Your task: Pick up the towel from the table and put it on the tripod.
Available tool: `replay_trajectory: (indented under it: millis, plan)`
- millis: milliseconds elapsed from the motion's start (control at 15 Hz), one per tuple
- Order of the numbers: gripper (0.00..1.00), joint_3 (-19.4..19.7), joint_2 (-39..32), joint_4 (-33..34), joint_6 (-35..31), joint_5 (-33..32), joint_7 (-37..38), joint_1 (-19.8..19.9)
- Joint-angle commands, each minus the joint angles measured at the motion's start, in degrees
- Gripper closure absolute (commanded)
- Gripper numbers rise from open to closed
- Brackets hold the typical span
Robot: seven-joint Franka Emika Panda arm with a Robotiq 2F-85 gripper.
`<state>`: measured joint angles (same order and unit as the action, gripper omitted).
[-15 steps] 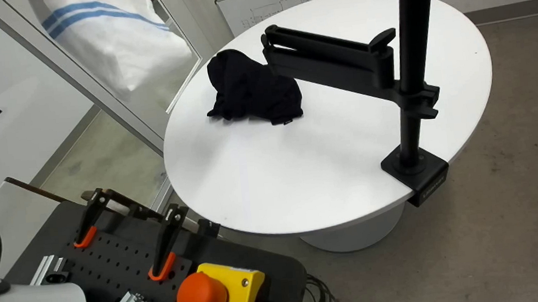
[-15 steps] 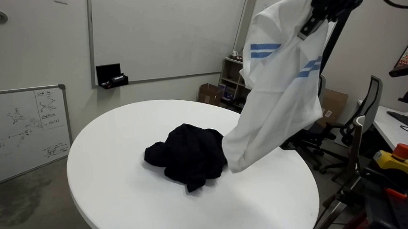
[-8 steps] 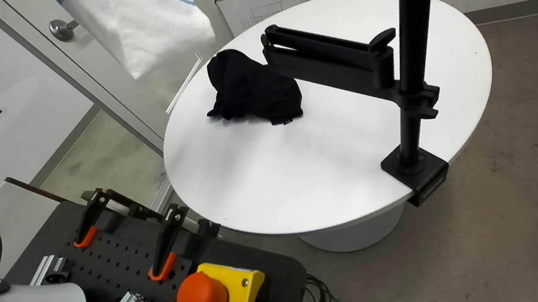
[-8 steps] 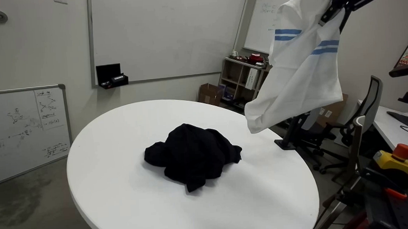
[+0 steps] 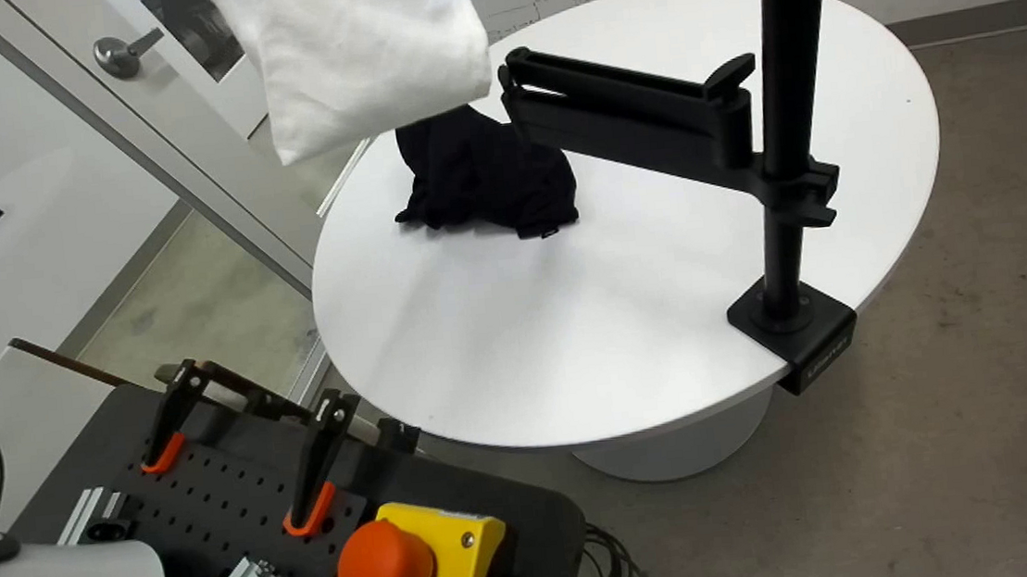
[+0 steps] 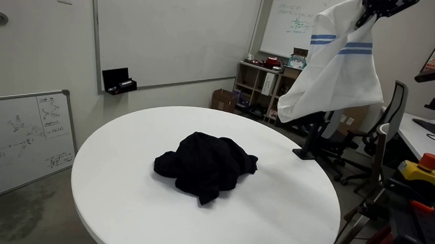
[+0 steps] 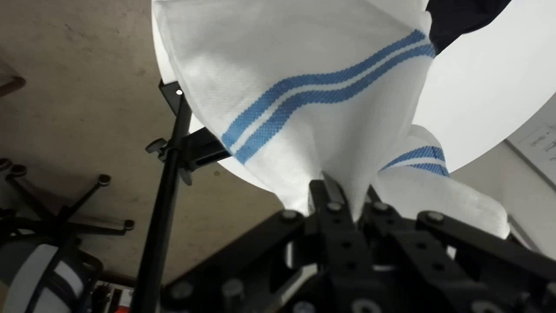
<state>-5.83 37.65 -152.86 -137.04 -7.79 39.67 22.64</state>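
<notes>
My claw (image 7: 347,198) is pinching the towel (image 6: 334,82) in mid-air.
I am holding it high, presumably so it can drape freely; my jaws are pressing nearly together on one gathered fold, blue stripes hanging loose. Beyond, the tripod (image 5: 783,177) is standing at the rim of the surface (image 5: 593,347), its arm jutting inward, likely for hanging. Black cloth (image 6: 205,165) is lying crumpled there.

The blue-striped white towel (image 6: 338,78) hangs midair, the black tripod (image 5: 788,106) upright on the edge of the round white table (image 5: 574,339).
</notes>
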Motion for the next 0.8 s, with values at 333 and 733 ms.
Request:
replay_trajectory:
  millis: [333, 733]
  plan:
    - [0.99, 0.4, -9.1, 8.7, 2.0, -7.4, 10.2, 6.9]
    - [0.99, 2.6, -17.7, 16.4, 4.7, -12.0, 15.2, 6.0]
